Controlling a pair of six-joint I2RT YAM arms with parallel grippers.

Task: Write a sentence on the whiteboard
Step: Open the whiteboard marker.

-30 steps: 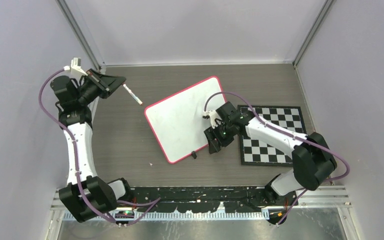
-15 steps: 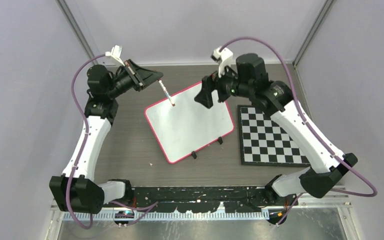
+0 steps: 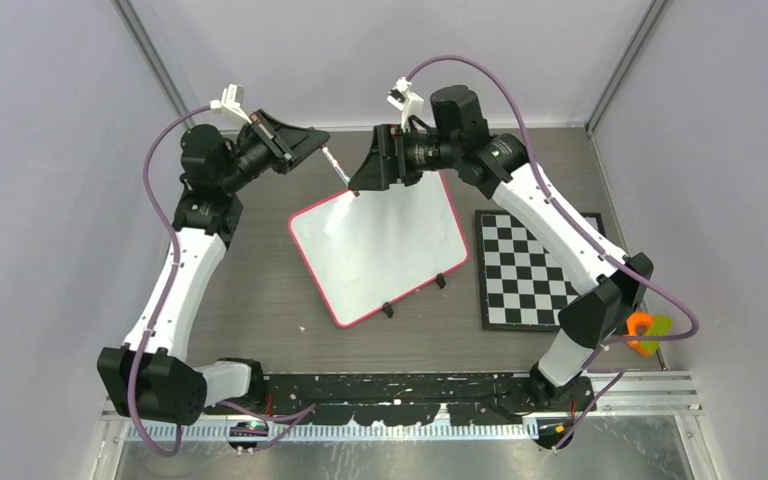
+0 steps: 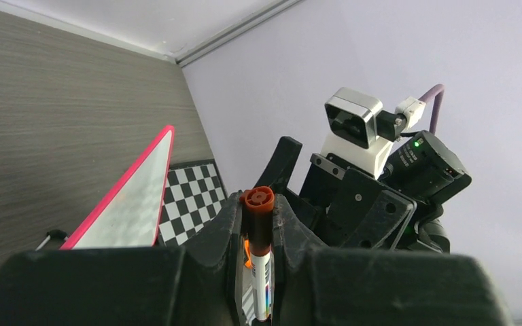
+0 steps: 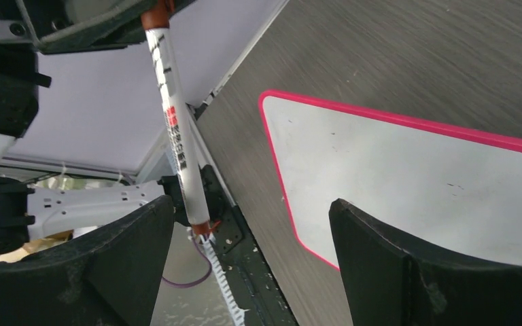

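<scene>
The whiteboard (image 3: 380, 245), white with a pink rim, lies tilted on the table on its two black feet. No sentence shows on its face (image 5: 414, 180). My left gripper (image 3: 318, 148) hangs over the board's far left corner, shut on a white marker (image 3: 338, 168). The marker's orange-brown end (image 4: 258, 199) sticks out past the fingertips. My right gripper (image 3: 358, 182) faces it from the right with its jaws wide open. In the right wrist view the marker (image 5: 175, 136) reaches down between my fingers (image 5: 119, 261), close to the left one and apart from it.
A black-and-white checkered board (image 3: 535, 270) lies to the right of the whiteboard. An orange and yellow object (image 3: 646, 331) sits at the table's right edge. The enclosure's back wall and corner posts stand close behind both grippers.
My right arm rose from the whiteboard's near right edge, swung to its far edge and opened wide at the marker's end. My left arm carried the marker right, toward the board.
</scene>
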